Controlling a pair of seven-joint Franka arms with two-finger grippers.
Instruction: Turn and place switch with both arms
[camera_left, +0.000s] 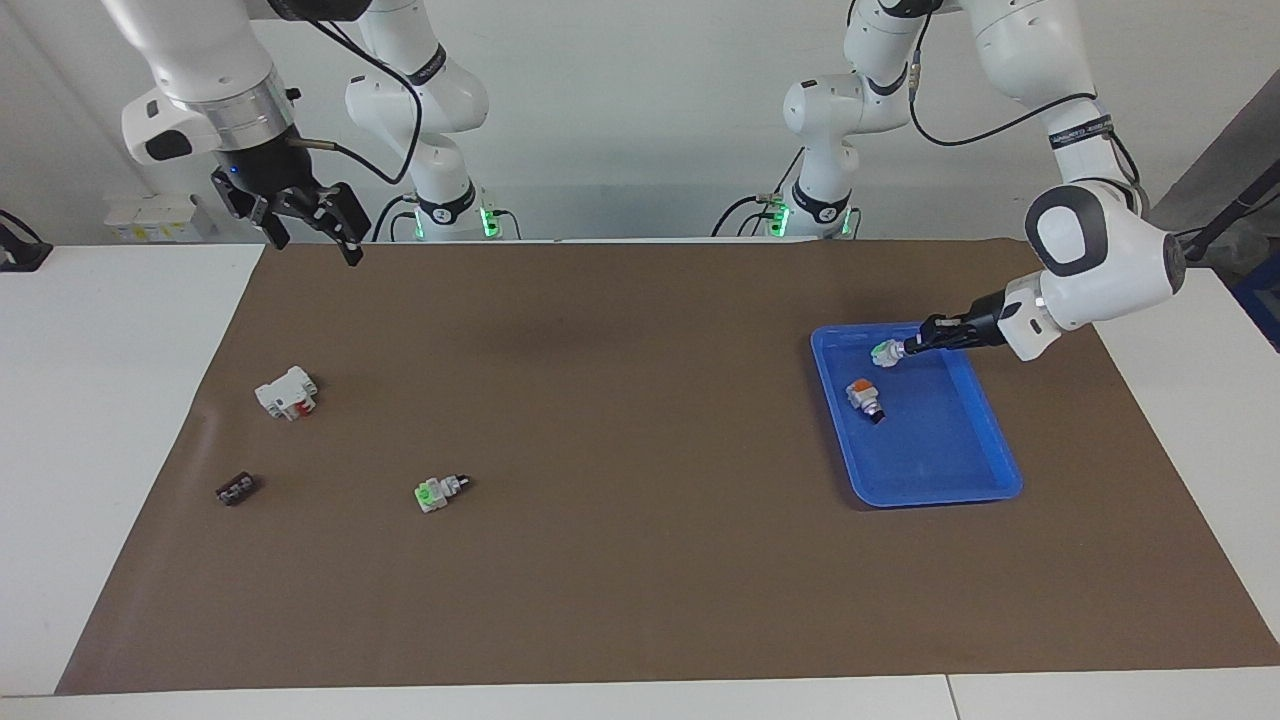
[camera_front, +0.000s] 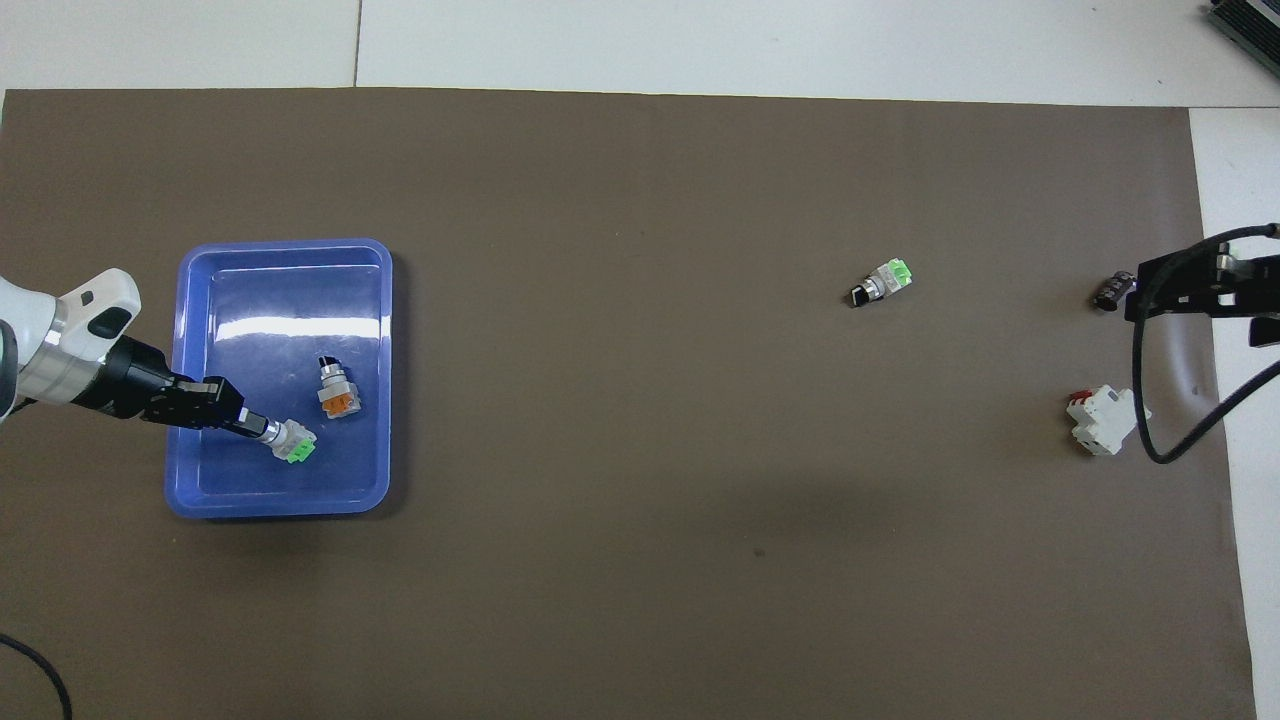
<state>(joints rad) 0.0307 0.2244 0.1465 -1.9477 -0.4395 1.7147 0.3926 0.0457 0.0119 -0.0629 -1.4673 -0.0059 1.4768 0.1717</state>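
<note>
The switch, white with a pale green part, hangs low over the blue tray, at the tray's end nearer to the robots. My left gripper is shut on its silver tip and reaches in slantwise over the tray's rim. Whether the switch touches the tray floor I cannot tell. My right gripper is open and holds nothing, raised over the mat's edge at the right arm's end.
An orange-topped switch lies in the tray. On the brown mat lie a brighter green switch, a white and red breaker and a small black part.
</note>
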